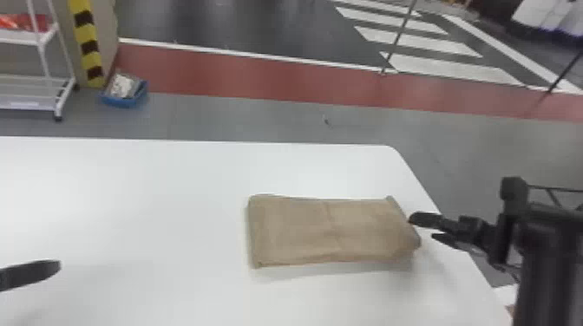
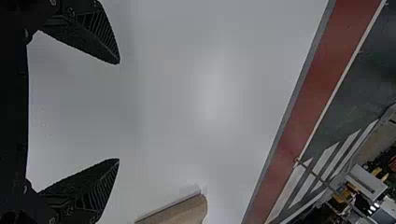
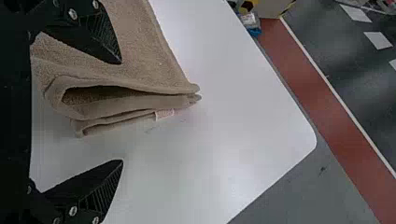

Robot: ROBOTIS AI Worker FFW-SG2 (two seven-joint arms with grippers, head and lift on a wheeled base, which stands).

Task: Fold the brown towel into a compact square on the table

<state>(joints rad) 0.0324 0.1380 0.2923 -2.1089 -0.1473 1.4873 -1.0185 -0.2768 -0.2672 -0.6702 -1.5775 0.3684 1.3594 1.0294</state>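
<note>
The right gripper (image 1: 423,227) is empty, its two fingers spread apart, one of them at the near-table-edge end of the brown towel (image 1: 332,229); whether it touches the cloth I cannot tell. The towel lies flat on the right part of the white table (image 1: 143,208), a folded rectangle with its long axis running left to right, one short end facing the right gripper. A faint crease crosses its middle, and the right wrist view shows stacked layers at that end, one fold gaping, with a small pale tag (image 3: 164,114). The right arm (image 1: 551,247) comes in from the right, fingers pointing left. The left gripper (image 1: 30,274), also parted and holding nothing, is over the table, well apart from the towel.
</note>
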